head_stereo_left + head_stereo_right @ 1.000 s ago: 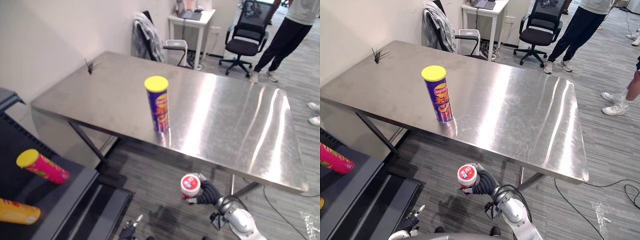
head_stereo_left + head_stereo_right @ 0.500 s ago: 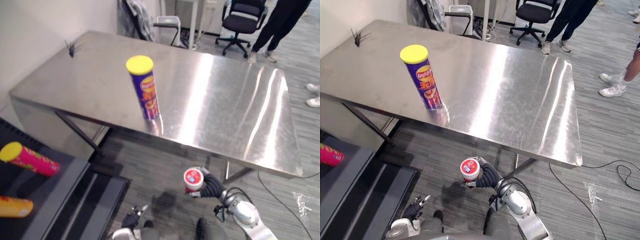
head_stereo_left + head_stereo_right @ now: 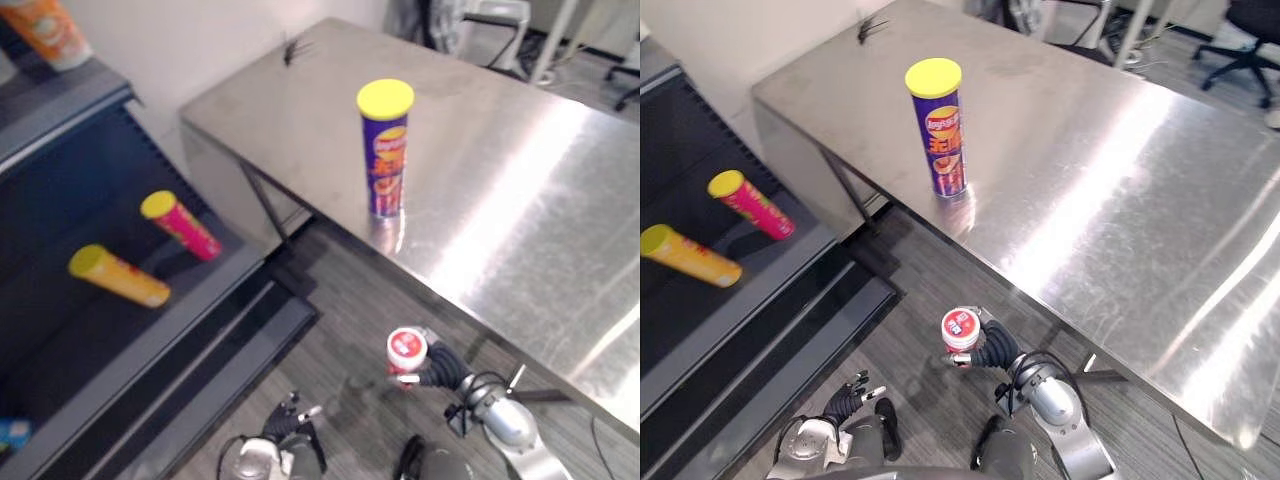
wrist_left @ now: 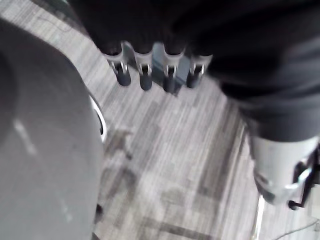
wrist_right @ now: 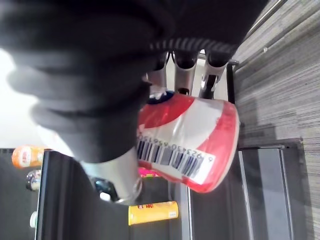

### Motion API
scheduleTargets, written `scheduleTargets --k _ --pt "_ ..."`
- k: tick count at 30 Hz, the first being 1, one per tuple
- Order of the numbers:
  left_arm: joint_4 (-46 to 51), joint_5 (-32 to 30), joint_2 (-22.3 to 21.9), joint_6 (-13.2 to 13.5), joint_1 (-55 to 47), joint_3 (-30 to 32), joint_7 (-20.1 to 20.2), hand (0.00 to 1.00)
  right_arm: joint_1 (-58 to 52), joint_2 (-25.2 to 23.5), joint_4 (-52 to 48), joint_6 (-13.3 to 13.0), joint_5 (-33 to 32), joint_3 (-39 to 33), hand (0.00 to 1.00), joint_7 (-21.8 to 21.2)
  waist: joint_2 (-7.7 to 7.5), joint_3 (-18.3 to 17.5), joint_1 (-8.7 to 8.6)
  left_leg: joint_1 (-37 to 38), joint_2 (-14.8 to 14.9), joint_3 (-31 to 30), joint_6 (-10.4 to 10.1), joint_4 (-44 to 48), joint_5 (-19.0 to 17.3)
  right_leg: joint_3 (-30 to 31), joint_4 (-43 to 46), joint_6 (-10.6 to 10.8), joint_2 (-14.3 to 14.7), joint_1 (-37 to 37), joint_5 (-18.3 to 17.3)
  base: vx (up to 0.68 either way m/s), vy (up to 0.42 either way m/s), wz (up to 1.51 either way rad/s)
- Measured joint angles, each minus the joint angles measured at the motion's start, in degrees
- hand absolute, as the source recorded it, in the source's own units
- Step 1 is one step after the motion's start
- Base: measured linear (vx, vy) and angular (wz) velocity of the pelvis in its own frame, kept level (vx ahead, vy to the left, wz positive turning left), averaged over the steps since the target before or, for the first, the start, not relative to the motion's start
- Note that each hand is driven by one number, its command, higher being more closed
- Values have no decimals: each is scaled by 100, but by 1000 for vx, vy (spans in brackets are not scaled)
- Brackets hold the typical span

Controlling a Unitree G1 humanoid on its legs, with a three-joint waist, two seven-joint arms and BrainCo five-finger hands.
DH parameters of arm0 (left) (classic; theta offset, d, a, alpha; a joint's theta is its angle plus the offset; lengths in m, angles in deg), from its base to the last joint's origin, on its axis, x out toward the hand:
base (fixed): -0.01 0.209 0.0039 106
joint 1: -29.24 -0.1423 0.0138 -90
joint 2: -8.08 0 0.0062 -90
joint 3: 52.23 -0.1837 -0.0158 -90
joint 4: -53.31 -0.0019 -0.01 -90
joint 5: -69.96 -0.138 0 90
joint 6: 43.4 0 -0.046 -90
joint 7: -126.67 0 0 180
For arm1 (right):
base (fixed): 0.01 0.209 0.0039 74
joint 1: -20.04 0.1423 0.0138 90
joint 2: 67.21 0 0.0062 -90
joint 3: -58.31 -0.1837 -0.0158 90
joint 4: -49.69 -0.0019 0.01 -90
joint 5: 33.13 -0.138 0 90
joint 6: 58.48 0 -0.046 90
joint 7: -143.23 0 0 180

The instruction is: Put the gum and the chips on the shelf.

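Clutching gum (image 3: pixel 960 330) in the right robot hand (image 3: pixel 995 348) near the table (image 3: pixel 1120 180), chips (image 3: pixel 938 125) upright on it, left robot hand (image 3: pixel 845 402) hanging slack.

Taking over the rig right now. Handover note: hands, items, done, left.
Right robot hand: shut on the gum tub, held below the table edge.
Left robot hand: open, empty, low.
Chips can: upright on the table.
Done: gum picked up.
Left: gum and chips both go on the shelf, where a pink can and a yellow can stand.
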Motion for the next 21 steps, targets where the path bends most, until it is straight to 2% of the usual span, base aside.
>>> scheduleTargets --k 1,2,3,5,7,10,12,15,17,19,21 --pt "-62 -86 -64 3 -25 -46 14 0 -158 8 6 5 1 -168 100 -2 91 -65 -130 304 14 129 -116 -169 91 -309 37 0 -108 117 0 17 27 129" --pt "-69 -86 -137 9 -65 -52 16 0 -320 28 7 21 1 -330 100 1 170 -126 -231 565 -14 209 -132 -582 452 -623 62 1 -200 222 0 9 63 140" --pt "-64 -87 -165 10 -71 -60 17 0 -388 28 8 25 1 -409 100 6 207 -161 -251 629 -89 176 -263 -891 539 -786 65 4 -241 254 2 -23 117 138" --pt "-71 -87 -183 26 -88 -69 26 0 -449 13 36 58 1 -495 100 0 263 -232 -239 613 -270 144 -393 -1366 673 -1204 22 86 -352 345 49 -52 147 116" --pt "-91 -71 -209 27 -178 -54 45 0 -412 2 57 57 3 -484 100 0 225 -233 -208 609 -367 35 -369 -1545 729 -1425 -45 178 -409 513 103 -49 111 81" --pt "-96 -72 -216 52 -200 -16 52 0 -121 -173 144 57 21 -371 100 23 238 -268 -172 719 -477 -6 -371 -1881 729 -1548 -293 301 -328 705 244 -75 125 40" --pt "-167 -80 -236 51 -192 -9 51 0 10 -316 279 57 28 -352 100 85 286 -300 -173 758 -479 -4 -371 -2125 729 -1545 -503 266 -179 689 469 -70 76 -7" --pt "-231 -81 -231 49 -175 -7 42 0 -41 -368 304 64 28 -355 100 131 280 -302 -203 862 -532 -1 -398 -2387 709 -1492 -621 270 -121 647 647 -96 96 -11" --pt "-287 -84 -221 36 -131 -1 31 0 -110 -382 318 66 30 -347 100 130 264 -295 -215 869 -548 0 -566 -2440 542 -1317 -516 257 -131 456 686 -140 122 -25" --pt "-290 -82 -212 20 -115 35 -5 0 -76 -385 412 79 39 -271 100 130 222 -262 -189 876 -551 5 -556 -2431 301 -1074 -324 216 -152 217 712 -170 112 -56" --pt "-290 -80 -146 -42 -61 41 -22 0 9 -404 545 170 66 -140 100 150 81 -157 -167 919 -571 39 -528 -2282 23 -800 -112 211 -224 53 712 -186 64 -53"
